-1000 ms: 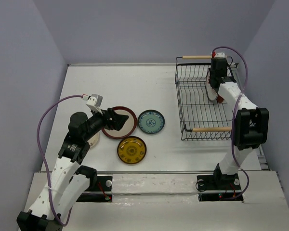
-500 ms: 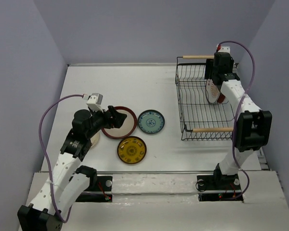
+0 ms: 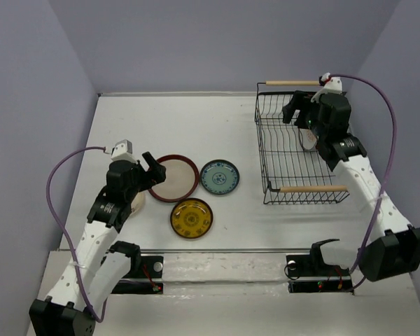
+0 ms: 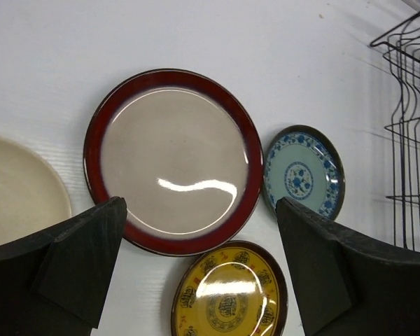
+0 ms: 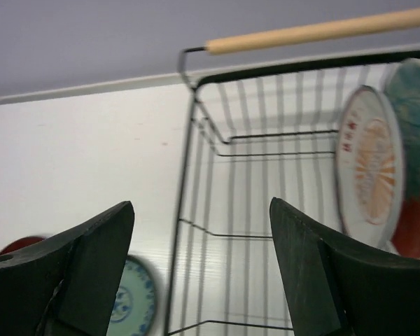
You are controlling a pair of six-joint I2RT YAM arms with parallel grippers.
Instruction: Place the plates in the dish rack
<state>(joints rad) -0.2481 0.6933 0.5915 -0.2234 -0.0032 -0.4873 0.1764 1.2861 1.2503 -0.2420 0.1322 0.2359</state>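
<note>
The left gripper (image 4: 199,206) hangs right over the red-rimmed plate (image 4: 171,161) lying flat on the table (image 3: 196,119), fingers spread wide and empty, so that arm is plainly nearer. The right gripper (image 5: 201,204), likewise open and empty, is away over the dish rack (image 3: 261,140)

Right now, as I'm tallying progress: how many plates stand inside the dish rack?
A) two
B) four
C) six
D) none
A: the right wrist view shows two on edge inside the dish rack, the white plate with an orange centre and the teal-and-red plate behind it.
</note>
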